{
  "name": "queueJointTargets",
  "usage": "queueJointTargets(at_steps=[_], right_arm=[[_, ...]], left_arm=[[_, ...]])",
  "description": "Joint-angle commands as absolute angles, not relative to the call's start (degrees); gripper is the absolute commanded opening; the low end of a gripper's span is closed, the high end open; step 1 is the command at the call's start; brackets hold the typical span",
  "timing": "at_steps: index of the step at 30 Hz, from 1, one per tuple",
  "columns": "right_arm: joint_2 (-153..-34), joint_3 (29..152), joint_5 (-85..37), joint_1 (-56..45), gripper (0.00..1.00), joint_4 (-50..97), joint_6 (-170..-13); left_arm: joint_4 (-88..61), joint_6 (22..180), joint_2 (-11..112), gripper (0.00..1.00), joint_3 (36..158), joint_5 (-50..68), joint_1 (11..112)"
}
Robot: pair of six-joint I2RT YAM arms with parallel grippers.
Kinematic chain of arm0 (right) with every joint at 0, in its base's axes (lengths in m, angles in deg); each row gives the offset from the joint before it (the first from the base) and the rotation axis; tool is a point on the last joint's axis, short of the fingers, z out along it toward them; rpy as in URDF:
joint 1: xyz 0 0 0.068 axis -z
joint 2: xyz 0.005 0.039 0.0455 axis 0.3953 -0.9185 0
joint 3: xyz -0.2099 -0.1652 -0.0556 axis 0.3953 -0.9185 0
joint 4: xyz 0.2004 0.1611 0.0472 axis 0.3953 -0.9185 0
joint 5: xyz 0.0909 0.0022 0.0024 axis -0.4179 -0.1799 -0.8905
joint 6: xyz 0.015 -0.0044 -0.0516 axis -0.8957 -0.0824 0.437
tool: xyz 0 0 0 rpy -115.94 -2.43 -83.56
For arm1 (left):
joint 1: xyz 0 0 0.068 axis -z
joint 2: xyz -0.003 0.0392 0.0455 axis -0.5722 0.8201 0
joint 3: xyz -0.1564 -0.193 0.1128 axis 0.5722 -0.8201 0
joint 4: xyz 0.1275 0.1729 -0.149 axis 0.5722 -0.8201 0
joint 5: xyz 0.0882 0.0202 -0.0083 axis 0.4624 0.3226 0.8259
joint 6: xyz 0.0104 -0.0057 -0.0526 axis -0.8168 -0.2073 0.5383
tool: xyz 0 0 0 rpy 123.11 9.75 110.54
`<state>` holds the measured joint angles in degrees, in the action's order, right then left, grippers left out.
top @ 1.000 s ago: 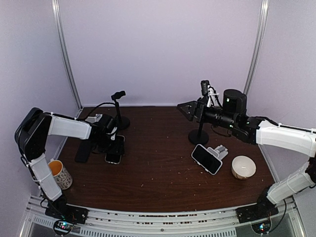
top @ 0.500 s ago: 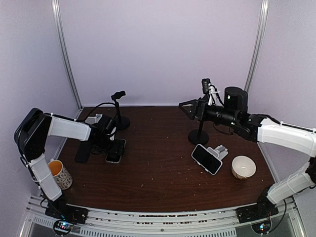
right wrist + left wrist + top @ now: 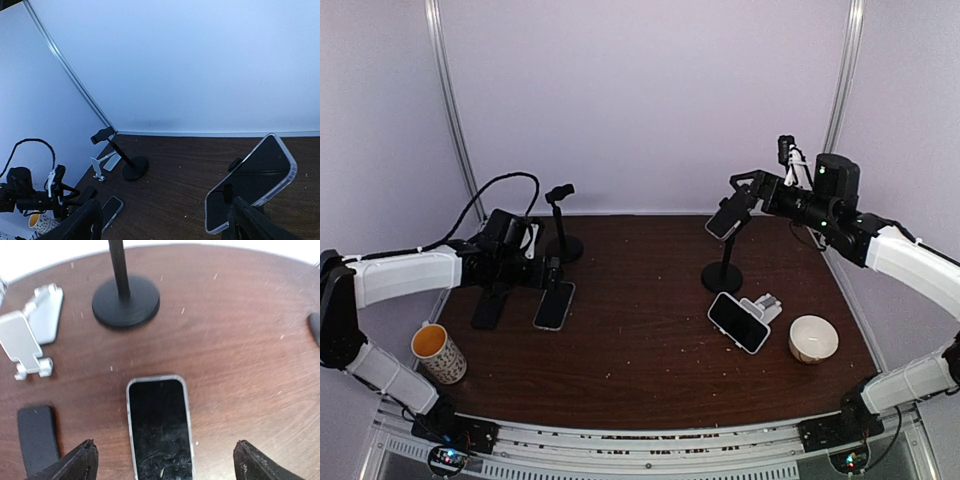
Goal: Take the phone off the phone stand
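Showing phone [image 3: 724, 215] sitting tilted, dark glass face outward, in clamp atop black phone stand [image 3: 722, 277], right rear of table [image 3: 640, 365]. Right gripper [image 3: 745, 192] hovering just beside phone's upper end, jaws spread wide, gripping nothing. Left gripper [image 3: 546, 272] hanging released over second phone [image 3: 554, 305] lying flat at left. Judging raised phone stiff, fairly light, slick along its clear rim, breakable if dropped. Suggesting pinching across long edges near middle, sparing glass, and expecting slender stand tipping while pulling free.

Clear-cased dark phone [image 3: 725, 216], tilted, atop black round-based phone stand [image 3: 722, 276], right side.
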<state>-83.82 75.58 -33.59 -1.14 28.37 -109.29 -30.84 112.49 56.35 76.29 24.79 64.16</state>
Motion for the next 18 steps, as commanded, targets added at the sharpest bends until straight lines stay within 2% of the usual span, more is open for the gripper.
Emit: queueJointTargets(at_steps=[1,10,18], right_arm=[[-82.57,76.82,-28.91,2.3,0.89,25.34,-112.62],[-87.96,76.17,-26.81,6.11,0.91,27.43,-121.58],[-95.04,79.19,-27.23,6.32,0.86,29.61,-124.72]], left_arm=[[-26.94,110.0,52.25,0.98,74.61,26.26,64.82],[-26.89,108.71,46.96,0.98,74.25,28.64,65.14],[-27.33,108.69,44.75,0.98,73.59,29.3,65.25]])
